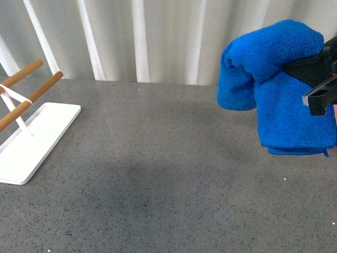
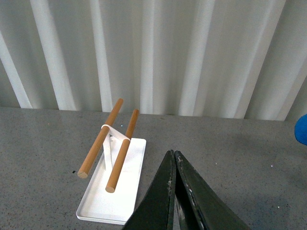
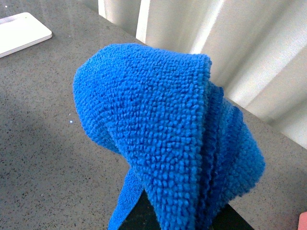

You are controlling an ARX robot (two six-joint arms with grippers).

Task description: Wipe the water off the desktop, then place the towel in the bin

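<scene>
Towel [image 1: 274,84] is held in the air above the desktop [image 1: 158,174], well apart from the rack [image 1: 31,142] and off to the rack's right. It is folded in thick layers and draped over the right gripper [image 1: 310,79]. One fold is hung down below the gripper, and no part is seen touching the desktop. The towel is pinched firmly between the right fingers, near its upper half.

A pink corner of the bin [image 3: 303,221] is caught at the edge of the right wrist view, on the far side of the towel from the rack.

Left gripper [image 2: 173,191] is seen near the rack, with its fingers pressed together.

The rack, a flat white base with two wooden rods, is stood on the desktop. A white curtain [image 1: 158,37] is hung behind the rack.
</scene>
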